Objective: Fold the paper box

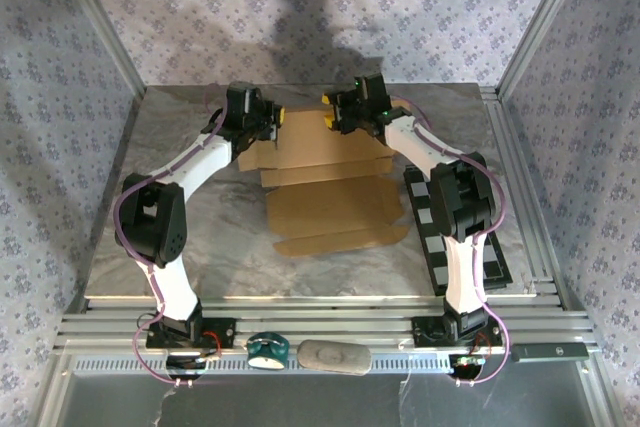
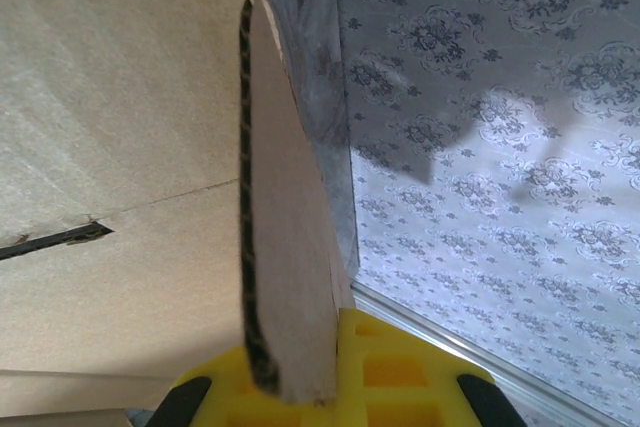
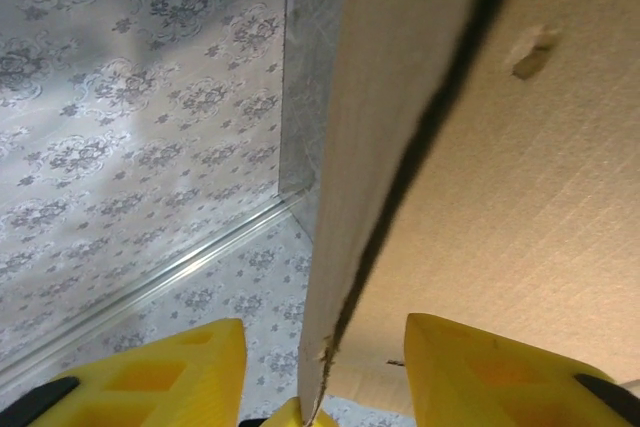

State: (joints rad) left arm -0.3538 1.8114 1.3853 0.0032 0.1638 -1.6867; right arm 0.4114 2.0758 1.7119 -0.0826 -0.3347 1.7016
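Far left: the left gripper (image 1: 264, 119) sits at the far-left corner of the paper box (image 1: 335, 197), clenched on a raised side flap (image 2: 295, 247). The wrist view has the cardboard edge pinched between the yellow fingers (image 2: 400, 377).

The box is half-formed in the middle of the surface (image 1: 200, 237), with its far end standing up and its near panel lying flat toward the arm bases.

The right gripper (image 1: 337, 112) is near the middle of the far edge, released. Its jaws stand apart and straddle the far wall (image 3: 380, 127), with a gap on both sides of the cardboard. A checkered board (image 1: 440, 237) lies just right of the box, under the right arm.

Risks, as I judge them:
- Only one side is held, so any pull or fold from the left could pivot the whole box and skew it off its creases.
- If the right jaws close off-centre, they may crumple the wall edge or bend it away from the score line.
- Too much force on the clamped flap could tear it at the slit.
- The loose near panel could slide toward the checkered board.
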